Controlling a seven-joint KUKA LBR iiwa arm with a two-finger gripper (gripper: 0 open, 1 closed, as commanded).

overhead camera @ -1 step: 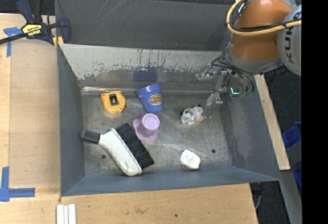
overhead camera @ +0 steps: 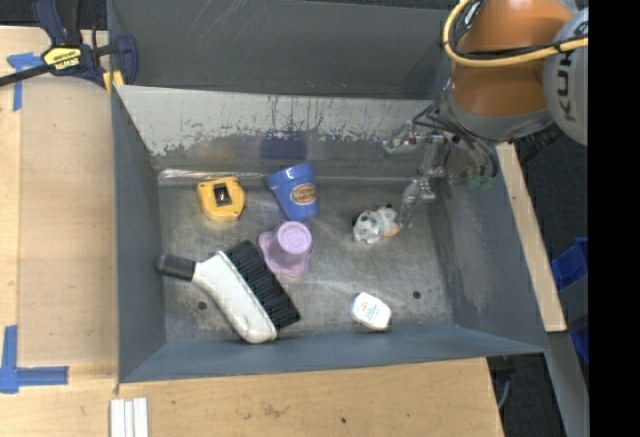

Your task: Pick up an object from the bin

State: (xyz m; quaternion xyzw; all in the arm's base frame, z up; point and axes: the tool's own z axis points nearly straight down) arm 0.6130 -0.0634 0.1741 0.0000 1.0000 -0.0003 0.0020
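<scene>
Bare floor of the bin [overhead camera: 435,270] is left at 3 to 4 o'clock, between a white-grey crumpled thing [overhead camera: 375,224], a small white oval thing [overhead camera: 371,311] and the right wall. The 2 o'clock corner is taken up by the gripper [overhead camera: 410,208]. The middle and 7 to 8 o'clock are blocked by a purple cup [overhead camera: 288,247] and a white brush [overhead camera: 240,293] just beside it. At 10 to 12 o'clock a yellow tape measure [overhead camera: 221,199] and a blue cup [overhead camera: 294,189] are parted by a narrow gap.

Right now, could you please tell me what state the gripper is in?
Gripper: open or closed cannot be told; it hangs just right of the small white and grey lump in the right half of the bin.
</scene>
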